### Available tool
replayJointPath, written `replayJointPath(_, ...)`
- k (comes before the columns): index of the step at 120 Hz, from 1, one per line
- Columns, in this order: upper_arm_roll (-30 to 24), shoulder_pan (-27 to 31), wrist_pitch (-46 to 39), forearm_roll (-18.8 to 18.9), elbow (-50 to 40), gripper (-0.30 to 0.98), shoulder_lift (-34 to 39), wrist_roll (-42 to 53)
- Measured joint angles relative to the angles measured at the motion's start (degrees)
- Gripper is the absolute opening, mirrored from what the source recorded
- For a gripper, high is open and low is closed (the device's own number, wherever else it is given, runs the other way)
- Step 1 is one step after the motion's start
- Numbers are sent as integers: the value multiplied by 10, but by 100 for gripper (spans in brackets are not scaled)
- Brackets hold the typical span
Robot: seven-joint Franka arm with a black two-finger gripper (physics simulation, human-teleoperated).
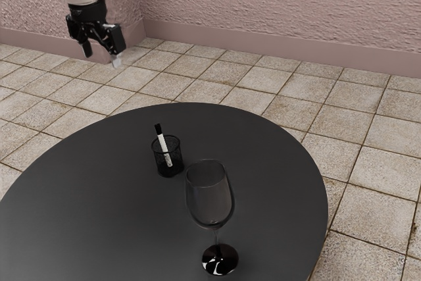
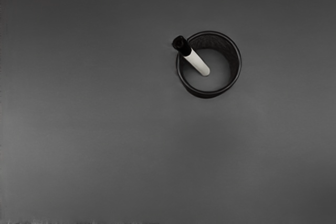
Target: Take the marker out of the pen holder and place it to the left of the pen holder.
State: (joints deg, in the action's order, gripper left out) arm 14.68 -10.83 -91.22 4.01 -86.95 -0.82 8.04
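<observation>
My jaws stood wide apart and empty, presumably to admit the marker (image 2: pixel 197 62), whose lean against the pen holder (image 2: pixel 240 64) left its black end graspable.

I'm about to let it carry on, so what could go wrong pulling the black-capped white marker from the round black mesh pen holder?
The marker leans on the rim, so the open black two-finger gripper might catch the pen holder too, dragging or tipping it. The clear stemmed wine glass stands nearby and could get knocked.
</observation>
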Motion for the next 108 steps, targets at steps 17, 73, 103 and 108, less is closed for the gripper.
replayJointPath(17,1,15,0,-7,-2,69,0,9)
replayJointPath(73,-2,117,-60,-63,43,68,-273,19)
replayJointPath(103,-22,118,-73,-89,53,69,-287,-29)
replayJointPath(108,-25,104,-73,-98,53,69,-286,-42)
